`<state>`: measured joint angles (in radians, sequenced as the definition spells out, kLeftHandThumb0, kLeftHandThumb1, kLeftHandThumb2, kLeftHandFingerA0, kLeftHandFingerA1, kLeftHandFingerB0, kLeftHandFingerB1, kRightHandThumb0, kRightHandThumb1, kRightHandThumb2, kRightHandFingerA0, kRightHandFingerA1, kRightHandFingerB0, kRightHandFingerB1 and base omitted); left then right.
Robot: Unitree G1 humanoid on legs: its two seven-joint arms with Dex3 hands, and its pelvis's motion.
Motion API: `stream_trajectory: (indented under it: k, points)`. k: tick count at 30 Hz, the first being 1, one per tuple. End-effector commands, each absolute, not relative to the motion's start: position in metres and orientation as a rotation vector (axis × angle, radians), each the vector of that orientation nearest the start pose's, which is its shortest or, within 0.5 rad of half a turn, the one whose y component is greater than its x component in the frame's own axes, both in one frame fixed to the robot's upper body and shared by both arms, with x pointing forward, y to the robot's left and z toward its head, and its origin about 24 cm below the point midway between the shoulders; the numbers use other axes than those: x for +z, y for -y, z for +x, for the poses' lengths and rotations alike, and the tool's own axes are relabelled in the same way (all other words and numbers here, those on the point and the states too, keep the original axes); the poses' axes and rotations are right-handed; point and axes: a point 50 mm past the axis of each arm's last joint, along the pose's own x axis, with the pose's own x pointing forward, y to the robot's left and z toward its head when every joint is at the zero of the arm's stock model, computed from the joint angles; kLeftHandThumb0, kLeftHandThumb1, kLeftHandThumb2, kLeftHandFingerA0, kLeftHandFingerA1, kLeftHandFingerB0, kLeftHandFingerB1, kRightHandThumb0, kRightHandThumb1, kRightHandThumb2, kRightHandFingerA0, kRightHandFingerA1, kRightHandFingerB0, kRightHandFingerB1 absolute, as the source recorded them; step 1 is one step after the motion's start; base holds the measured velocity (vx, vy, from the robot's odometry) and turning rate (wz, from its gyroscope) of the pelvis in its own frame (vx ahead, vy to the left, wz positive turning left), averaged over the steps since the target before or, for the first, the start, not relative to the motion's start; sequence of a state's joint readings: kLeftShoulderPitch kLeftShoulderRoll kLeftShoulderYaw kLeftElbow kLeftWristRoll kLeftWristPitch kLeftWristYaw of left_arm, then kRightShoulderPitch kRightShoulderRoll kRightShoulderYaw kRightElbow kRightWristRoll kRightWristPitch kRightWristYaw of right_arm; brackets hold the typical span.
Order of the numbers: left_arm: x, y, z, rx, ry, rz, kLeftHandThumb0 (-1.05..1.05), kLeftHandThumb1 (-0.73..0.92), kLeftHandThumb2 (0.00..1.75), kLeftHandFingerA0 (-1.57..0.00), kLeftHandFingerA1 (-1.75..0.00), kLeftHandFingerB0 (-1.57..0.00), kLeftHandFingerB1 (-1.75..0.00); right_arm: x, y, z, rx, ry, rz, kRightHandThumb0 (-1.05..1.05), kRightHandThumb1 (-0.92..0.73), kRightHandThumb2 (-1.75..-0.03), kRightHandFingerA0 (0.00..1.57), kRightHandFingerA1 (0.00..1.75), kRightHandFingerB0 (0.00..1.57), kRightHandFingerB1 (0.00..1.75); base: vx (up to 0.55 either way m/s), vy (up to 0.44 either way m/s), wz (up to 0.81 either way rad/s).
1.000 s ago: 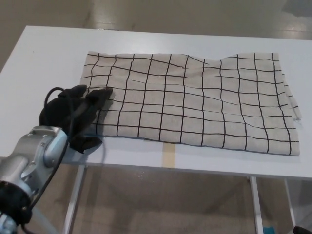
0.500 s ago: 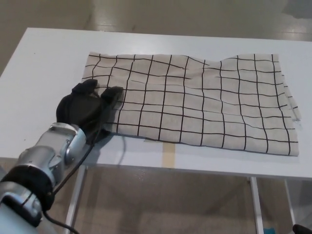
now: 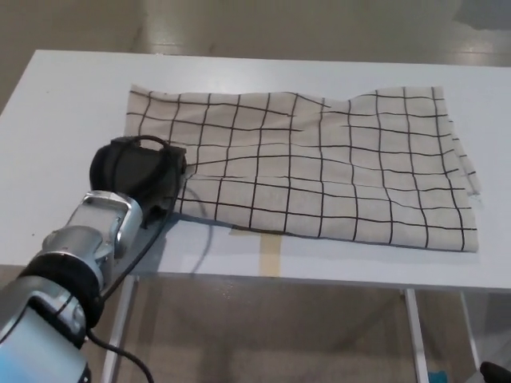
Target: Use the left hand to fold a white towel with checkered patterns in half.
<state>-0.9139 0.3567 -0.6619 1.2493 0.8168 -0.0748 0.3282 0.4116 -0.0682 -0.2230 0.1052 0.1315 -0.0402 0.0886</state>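
The left hand [image 3: 140, 174] is closed on the near-left corner of the towel [image 3: 319, 163], knuckles up, its fingers curled under, gripping the cloth. The towel is lying spread flat across the white table [image 3: 72, 104], and no container is showing.

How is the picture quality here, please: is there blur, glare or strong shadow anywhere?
Head view: the towel is sharp, its black grid lines crisp; the white table is evenly lit, without harsh glare; only a soft shadow lies beside the left hand and forearm; the floor beyond the table shows mild sheen and looks softer.
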Motion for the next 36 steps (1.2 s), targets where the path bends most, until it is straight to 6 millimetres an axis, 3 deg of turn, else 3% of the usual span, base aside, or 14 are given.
stream_trajectory:
  k: [1,3,4,5,14,19,20,26,33,36]
  points:
    - [0.040,-0.189,0.373,-0.235,-0.113,1.668,-0.21,0.61,0.48,-0.54,-1.75,-0.69,-1.18,-0.046,0.237,0.133,-0.271,-0.420,0.057,-0.25,-0.56,-0.57,0.49,0.51,0.48,0.43,0.00,0.000,0.00]
    - [0.042,-0.192,0.373,-0.210,-0.081,1.658,-0.21,0.63,0.49,-0.56,-1.75,-0.77,-1.12,-0.047,0.237,0.132,-0.271,-0.420,0.061,-0.25,-0.56,-0.57,0.49,0.52,0.48,0.43,0.00,0.000,0.00]
    - [0.045,-0.194,0.373,-0.194,-0.042,1.641,-0.20,0.62,0.53,-0.64,-1.75,-0.57,-1.64,-0.048,0.237,0.132,-0.273,-0.420,0.064,-0.25,-0.56,-0.57,0.49,0.52,0.48,0.43,0.00,0.000,0.00]
    - [0.049,-0.197,0.373,-0.179,-0.007,1.622,-0.19,0.63,0.52,-0.65,-1.75,-0.55,-1.68,-0.048,0.237,0.132,-0.273,-0.419,0.064,-0.26,-0.56,-0.57,0.49,0.52,0.48,0.43,0.00,0.000,0.00]
    - [0.080,-0.227,0.376,-0.038,0.105,1.545,-0.18,0.67,0.56,-0.70,-1.75,-0.48,-1.75,-0.048,0.239,0.129,-0.279,-0.421,0.044,-0.26,-0.56,-0.57,0.49,0.52,0.47,0.43,0.00,0.000,0.00]
    - [0.111,-0.253,0.379,0.100,0.168,1.502,-0.17,0.69,0.56,-0.74,-1.75,-0.52,-1.74,-0.048,0.239,0.129,-0.276,-0.436,0.047,-0.27,-0.57,-0.57,0.49,0.52,0.48,0.43,0.00,0.000,0.00]
    - [0.134,-0.258,0.384,0.163,0.212,1.476,-0.17,0.68,0.55,-0.73,-1.75,-0.51,-1.75,-0.049,0.239,0.129,-0.278,-0.436,0.046,-0.27,-0.57,-0.57,0.49,0.52,0.48,0.43,0.00,0.000,0.00]
    - [0.178,-0.252,0.393,0.251,0.354,1.436,-0.20,0.68,0.54,-0.73,-1.75,-0.53,-1.75,-0.050,0.238,0.128,-0.275,-0.437,0.036,-0.27,-0.57,-0.57,0.49,0.51,0.48,0.43,0.00,0.000,0.00]
    - [0.229,-0.215,0.403,0.222,0.591,1.444,-0.27,0.60,0.54,-0.76,-1.75,-0.56,-1.75,-0.049,0.237,0.127,-0.285,-0.439,0.039,-0.27,-0.57,-0.57,0.49,0.51,0.48,0.43,0.00,0.000,0.00]
    - [0.242,-0.197,0.404,0.194,0.674,1.456,-0.26,0.58,0.54,-0.78,-1.75,-0.56,-1.75,-0.049,0.237,0.128,-0.281,-0.438,0.035,-0.27,-0.57,-0.57,0.49,0.51,0.48,0.43,0.00,0.000,0.00]
